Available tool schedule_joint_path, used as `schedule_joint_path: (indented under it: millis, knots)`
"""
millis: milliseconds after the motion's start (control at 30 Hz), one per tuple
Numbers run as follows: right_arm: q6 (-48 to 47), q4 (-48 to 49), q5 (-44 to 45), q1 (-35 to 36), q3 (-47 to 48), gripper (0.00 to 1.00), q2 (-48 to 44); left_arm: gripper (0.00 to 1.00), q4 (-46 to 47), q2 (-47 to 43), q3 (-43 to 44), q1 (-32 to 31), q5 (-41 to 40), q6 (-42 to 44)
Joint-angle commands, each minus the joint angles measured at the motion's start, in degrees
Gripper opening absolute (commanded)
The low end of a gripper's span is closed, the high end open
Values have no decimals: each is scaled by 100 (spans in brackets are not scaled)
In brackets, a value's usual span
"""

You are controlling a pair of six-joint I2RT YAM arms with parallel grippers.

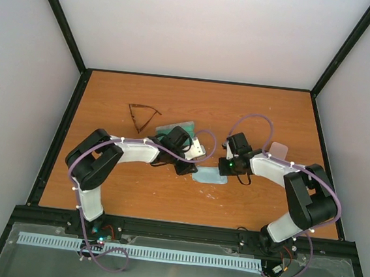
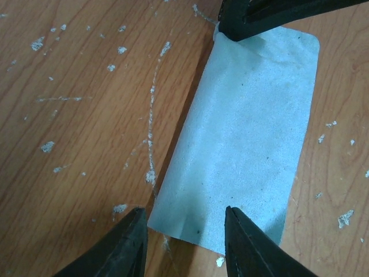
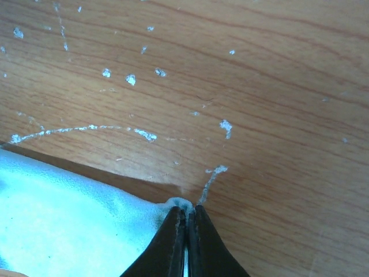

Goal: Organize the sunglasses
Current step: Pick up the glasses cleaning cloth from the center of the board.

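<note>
The dark brown wire-like sunglasses (image 1: 141, 116) lie open on the wooden table, at the back left of the arms. The red-orange pair is out of view. A light blue cloth (image 1: 209, 176) lies folded between the two grippers; it also shows in the left wrist view (image 2: 248, 133). My left gripper (image 2: 184, 210) is open, low over the cloth's near edge, one finger to each side of its corner. My right gripper (image 3: 187, 216) is shut on a corner of the cloth (image 3: 69, 225); its fingers (image 2: 271, 14) show at the top of the left wrist view.
A pink oblong case (image 1: 277, 150) lies behind the right arm. A greenish-grey item (image 1: 173, 127) lies partly hidden behind the left wrist. Black frame rails (image 1: 61, 133) edge the table, with white walls beyond.
</note>
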Motion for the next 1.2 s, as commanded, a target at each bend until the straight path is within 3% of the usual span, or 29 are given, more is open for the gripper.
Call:
schedule_joint_path:
  millis: [0, 600, 867, 1167]
  knots:
    - [31, -295, 73, 52, -55, 3, -30, 37, 69, 101, 215, 49, 30, -64]
    - [11, -309, 177, 52, -20, 3, -318, 27, 170, 500, 293, 45, -4, -62]
    - [-5, -269, 110, 52, -8, 3, -354, 1, 84, 514, 288, 41, 214, -63]
    - [0, -143, 4, 52, 55, 3, -378, 1, -65, 145, 285, 70, 349, -84]
